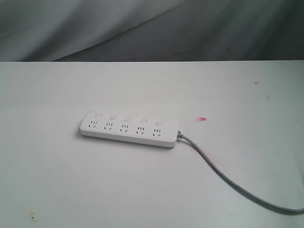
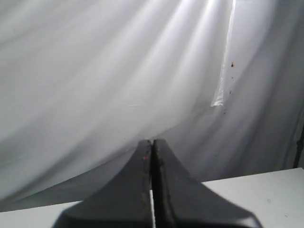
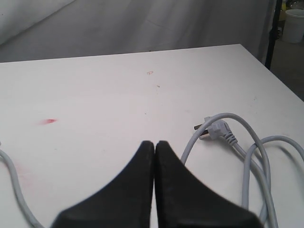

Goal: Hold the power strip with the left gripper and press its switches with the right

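The white power strip (image 1: pixel 128 129) lies flat on the white table (image 1: pixel 57 180) near the middle of the exterior view. Its row of small square switches (image 1: pixel 127 118) runs along the far edge, one above each socket set. A grey cord (image 1: pixel 223 176) leaves its right end and curves off toward the lower right. Neither arm appears in the exterior view. My left gripper (image 2: pixel 152 142) is shut, nothing between its black fingers, pointing at the grey backdrop above the table edge. My right gripper (image 3: pixel 155 143) is shut and empty over bare table, with the cord's coiled end and plug (image 3: pixel 216 128) beside it.
A grey draped cloth (image 1: pixel 152 28) hangs behind the table's far edge. A small red mark (image 1: pixel 203 118) sits on the tabletop right of the strip. Cord loops (image 3: pixel 259 161) lie near the table's corner in the right wrist view. A white bucket (image 3: pixel 294 24) stands beyond the table.
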`<state>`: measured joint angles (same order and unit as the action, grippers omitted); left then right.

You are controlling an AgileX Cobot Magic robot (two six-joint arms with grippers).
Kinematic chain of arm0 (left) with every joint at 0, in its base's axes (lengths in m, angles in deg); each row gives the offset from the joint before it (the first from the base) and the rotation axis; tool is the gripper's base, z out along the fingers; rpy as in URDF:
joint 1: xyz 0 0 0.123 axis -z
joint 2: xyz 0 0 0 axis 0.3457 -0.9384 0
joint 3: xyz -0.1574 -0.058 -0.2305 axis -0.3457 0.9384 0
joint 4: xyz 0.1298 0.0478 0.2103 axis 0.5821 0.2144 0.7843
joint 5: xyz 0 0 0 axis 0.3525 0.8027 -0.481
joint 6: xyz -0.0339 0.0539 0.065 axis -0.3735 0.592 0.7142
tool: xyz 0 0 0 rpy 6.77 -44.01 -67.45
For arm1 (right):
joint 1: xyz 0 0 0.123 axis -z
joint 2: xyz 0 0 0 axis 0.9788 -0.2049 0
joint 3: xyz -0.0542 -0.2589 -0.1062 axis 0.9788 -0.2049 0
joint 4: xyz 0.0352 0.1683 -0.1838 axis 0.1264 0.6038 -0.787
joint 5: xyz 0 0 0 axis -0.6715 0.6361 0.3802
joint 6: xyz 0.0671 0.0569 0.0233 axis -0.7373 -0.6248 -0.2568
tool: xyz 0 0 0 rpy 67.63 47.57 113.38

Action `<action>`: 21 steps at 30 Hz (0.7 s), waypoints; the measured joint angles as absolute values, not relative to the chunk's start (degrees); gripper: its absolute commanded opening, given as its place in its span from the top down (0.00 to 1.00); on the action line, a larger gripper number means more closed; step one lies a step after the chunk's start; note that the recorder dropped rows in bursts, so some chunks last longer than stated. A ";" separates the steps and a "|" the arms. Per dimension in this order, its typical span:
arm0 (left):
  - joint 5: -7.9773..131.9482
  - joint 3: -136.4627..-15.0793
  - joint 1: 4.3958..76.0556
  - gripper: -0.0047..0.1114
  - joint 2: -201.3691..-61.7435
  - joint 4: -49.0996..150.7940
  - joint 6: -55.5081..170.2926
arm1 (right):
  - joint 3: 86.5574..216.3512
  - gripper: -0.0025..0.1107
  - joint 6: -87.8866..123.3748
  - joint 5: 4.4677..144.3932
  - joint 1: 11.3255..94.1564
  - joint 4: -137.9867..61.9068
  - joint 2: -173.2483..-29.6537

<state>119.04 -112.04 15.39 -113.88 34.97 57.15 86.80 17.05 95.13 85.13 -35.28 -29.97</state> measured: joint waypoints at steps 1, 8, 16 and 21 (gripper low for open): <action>118.58 -112.04 15.39 0.96 -113.53 34.97 56.69 | 86.80 0.98 17.05 95.13 85.13 -35.28 -29.97; 117.03 -111.18 15.39 0.96 -113.14 36.74 49.19 | 86.80 0.98 17.05 95.13 85.13 -35.28 -29.97; 108.86 -101.45 15.39 0.96 -113.14 42.08 47.83 | 86.80 0.98 17.05 95.13 85.13 -35.28 -29.97; 100.60 -93.22 15.39 0.96 -113.24 42.65 47.83 | 86.80 0.98 17.05 95.13 85.13 -35.28 -29.97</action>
<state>100.60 -93.22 15.39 -113.24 42.65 47.83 86.80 17.05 95.13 85.13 -35.28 -29.97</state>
